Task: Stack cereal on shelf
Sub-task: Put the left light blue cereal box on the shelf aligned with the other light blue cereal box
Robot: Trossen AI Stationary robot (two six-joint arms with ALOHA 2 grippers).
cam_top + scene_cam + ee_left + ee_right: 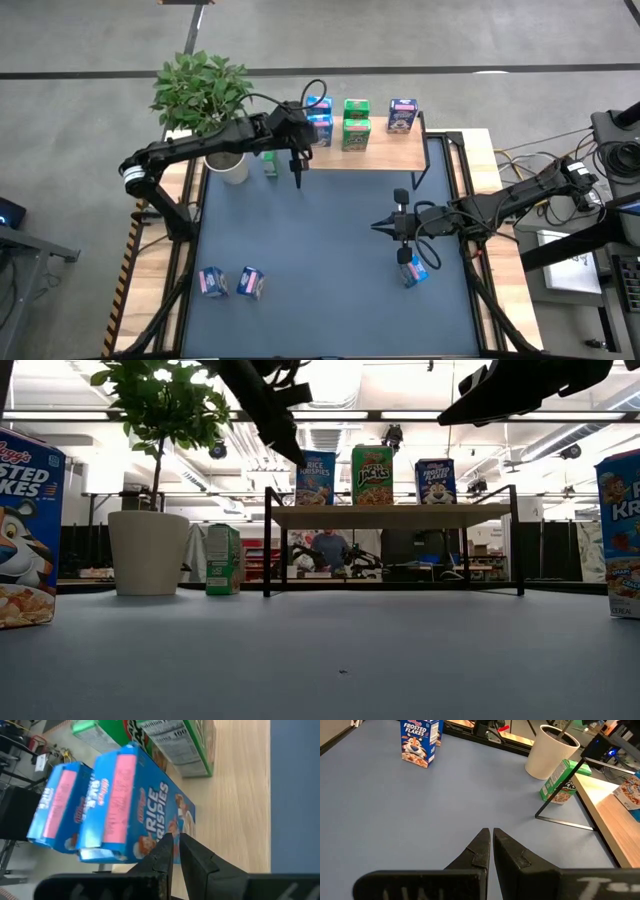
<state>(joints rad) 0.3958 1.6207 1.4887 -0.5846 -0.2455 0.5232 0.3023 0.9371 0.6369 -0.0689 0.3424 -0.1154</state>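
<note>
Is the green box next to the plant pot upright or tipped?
Upright. The green box stands on its end on the mat beside the pot.

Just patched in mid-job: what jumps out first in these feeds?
The wooden shelf at the mat's far edge already holds light blue, green and dark blue cereal boxes. The left gripper hangs shut just in front of it, beside the potted plant. The right gripper is shut over mid-mat, more boxes waiting near the front.

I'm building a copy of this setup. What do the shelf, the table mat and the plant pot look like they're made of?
Shelf: pale wood plank with visible grain, matte, on thin black legs, probably metal. Table mat: smooth, matte blue-grey sheet, maybe rubber or vinyl; unclear. Plant pot: plain white, smooth, ceramic or plastic; can't tell which.
</note>
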